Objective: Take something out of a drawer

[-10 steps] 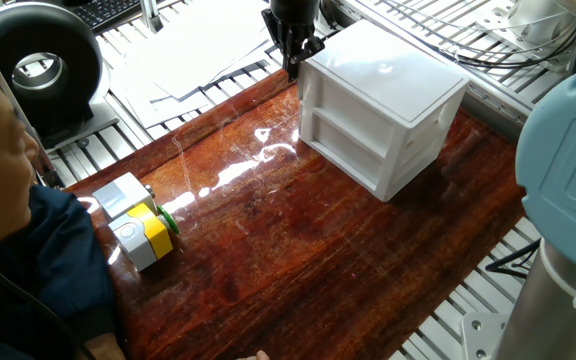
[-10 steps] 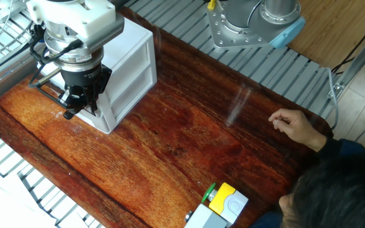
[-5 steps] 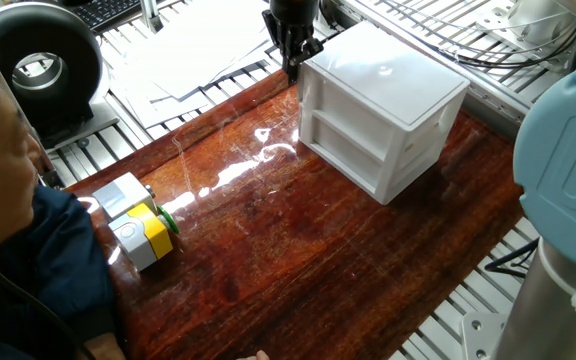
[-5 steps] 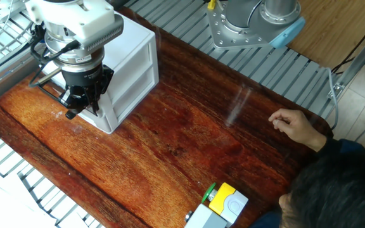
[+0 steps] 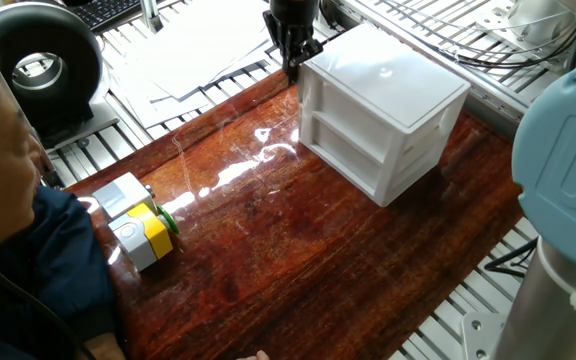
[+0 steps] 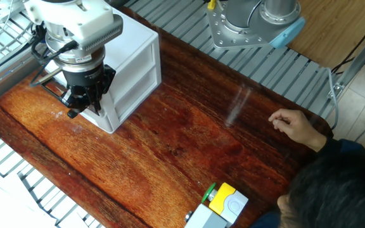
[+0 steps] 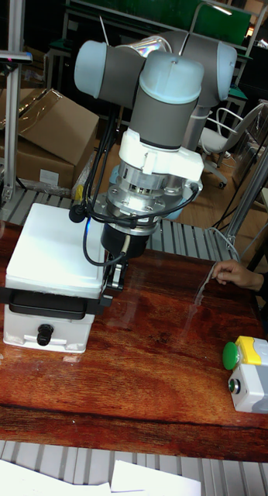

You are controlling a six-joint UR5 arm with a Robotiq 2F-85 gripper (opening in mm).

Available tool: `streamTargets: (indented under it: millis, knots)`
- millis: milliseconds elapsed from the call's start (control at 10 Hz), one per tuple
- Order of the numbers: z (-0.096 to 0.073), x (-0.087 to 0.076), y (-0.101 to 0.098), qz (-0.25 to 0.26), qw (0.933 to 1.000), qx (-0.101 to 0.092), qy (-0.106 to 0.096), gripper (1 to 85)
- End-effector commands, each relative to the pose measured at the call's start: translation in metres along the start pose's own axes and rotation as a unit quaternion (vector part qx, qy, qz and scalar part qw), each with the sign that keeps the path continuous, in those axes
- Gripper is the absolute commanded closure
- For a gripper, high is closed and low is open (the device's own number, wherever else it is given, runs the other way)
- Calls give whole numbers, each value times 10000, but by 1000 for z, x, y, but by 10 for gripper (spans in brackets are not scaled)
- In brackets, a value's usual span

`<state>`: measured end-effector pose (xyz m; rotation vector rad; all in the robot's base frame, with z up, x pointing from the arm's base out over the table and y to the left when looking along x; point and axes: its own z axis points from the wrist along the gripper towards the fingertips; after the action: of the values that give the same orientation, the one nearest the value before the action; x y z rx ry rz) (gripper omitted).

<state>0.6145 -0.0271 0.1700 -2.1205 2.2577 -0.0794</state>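
The white two-tier cabinet [image 5: 383, 105] stands at the far end of the wooden table [image 5: 268, 250]. In the tall view its drawer fronts face the camera. The upper one shows a dark band [image 7: 49, 306], and the lower drawer [image 7: 68, 332] carries a small black knob. My gripper [image 5: 291, 68] points down at the cabinet's front corner, touching or almost touching it, with its fingers together. It shows again as the gripper [image 6: 80, 106] and the gripper [image 7: 111, 285]. The something is hidden from every view.
A grey-and-yellow block with a green knob [image 5: 140, 225] sits at the near left edge, close to a person's body. The person's hand [image 6: 293, 123] rests on the table edge. Papers and a black round device [image 5: 38, 65] lie beyond the table.
My gripper has crept a little toward the cabinet, and the cabinet has slid slightly the same way with it. The block and the person's hand have not moved.
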Motion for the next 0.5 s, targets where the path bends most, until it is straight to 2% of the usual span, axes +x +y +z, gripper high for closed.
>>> streamTargets:
  millis: [0, 200, 400]
  knots:
    - [-1, -6, 1, 89, 9999, -17, -131, 847]
    - [-1, -5, -2, 164, 9998, 30, -105, 847]
    - [-1, -2, 0, 176, 9998, -12, -48, 847]
